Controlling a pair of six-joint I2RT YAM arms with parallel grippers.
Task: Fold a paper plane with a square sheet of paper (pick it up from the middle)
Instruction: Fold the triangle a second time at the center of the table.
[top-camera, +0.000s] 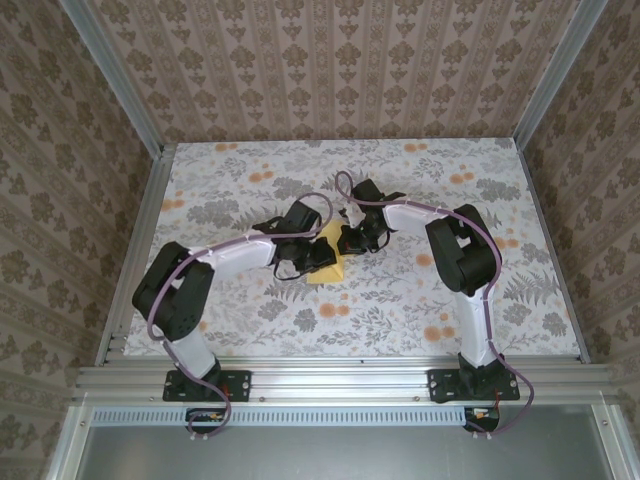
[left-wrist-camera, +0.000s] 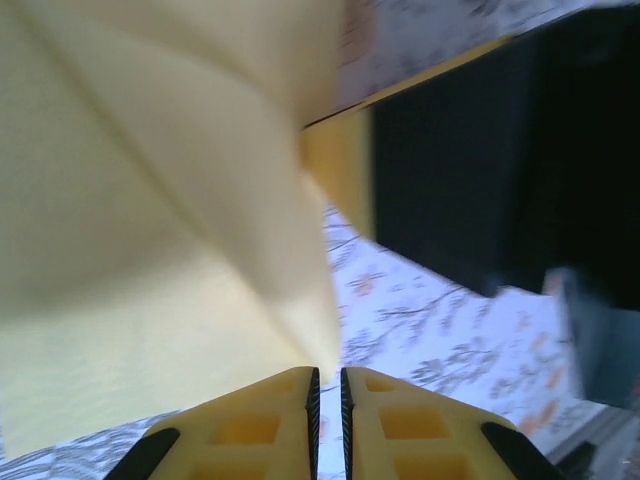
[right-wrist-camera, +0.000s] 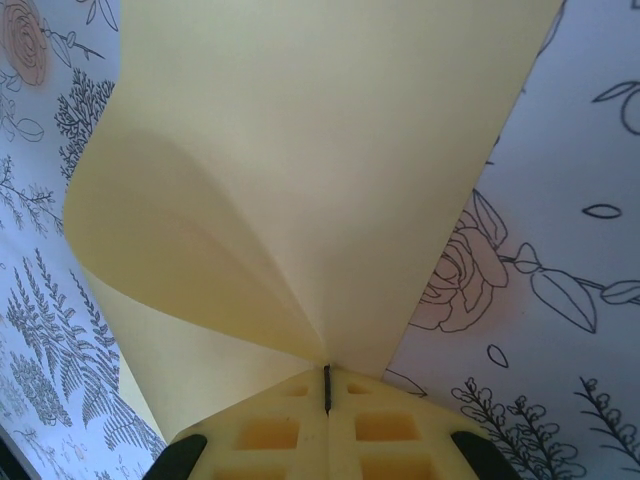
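Note:
The square sheet of paper (top-camera: 327, 271) is pale yellow and held over the floral table by my right gripper only, bent into soft curved folds. In the right wrist view the sheet (right-wrist-camera: 320, 150) fans out from my right gripper (right-wrist-camera: 327, 367), which is shut on its edge. My right gripper (top-camera: 351, 242) sits at the sheet's far right side. In the left wrist view the sheet (left-wrist-camera: 150, 200) narrows to a folded tip just ahead of my left gripper (left-wrist-camera: 326, 371). The left jaws stand a narrow slit apart, with table showing through. My left gripper (top-camera: 314, 256) is at the sheet's left.
The right arm's black body (left-wrist-camera: 470, 160) hangs close in front of the left wrist camera. Floral cloth (top-camera: 400, 300) covers the table. Aluminium rails (top-camera: 330, 378) run along the near edge and sides, and patterned walls enclose the space.

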